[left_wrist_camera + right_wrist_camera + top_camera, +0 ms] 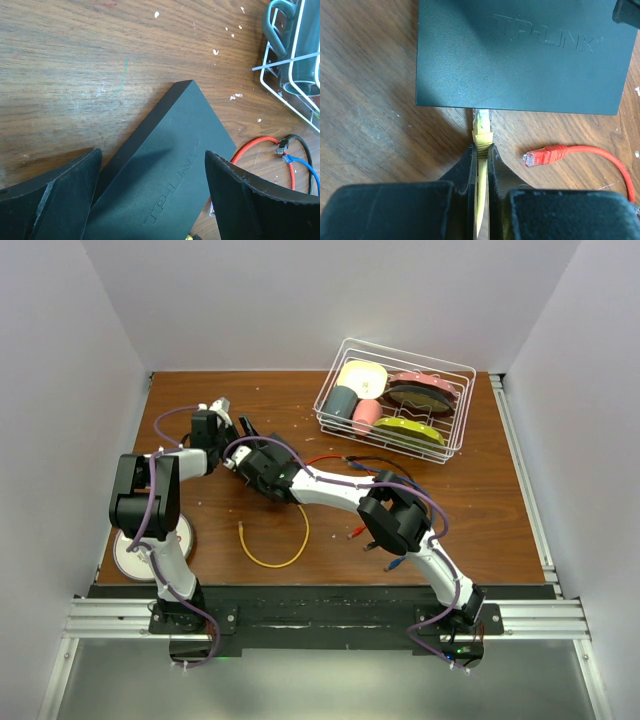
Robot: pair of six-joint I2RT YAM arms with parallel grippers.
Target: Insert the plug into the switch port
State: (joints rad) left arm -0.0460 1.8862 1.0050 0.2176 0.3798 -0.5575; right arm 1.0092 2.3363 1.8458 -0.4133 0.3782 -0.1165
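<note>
My right jaws clench the yellow plug (482, 125), its tip at the edge of the switch (520, 55); the ports are hidden. My left jaws gape over it.

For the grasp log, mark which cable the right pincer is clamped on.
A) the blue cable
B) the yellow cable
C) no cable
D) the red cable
B: the right pincer is shut on the yellow cable, its plug at the switch edge; the red cable lies loose beside it.
</note>
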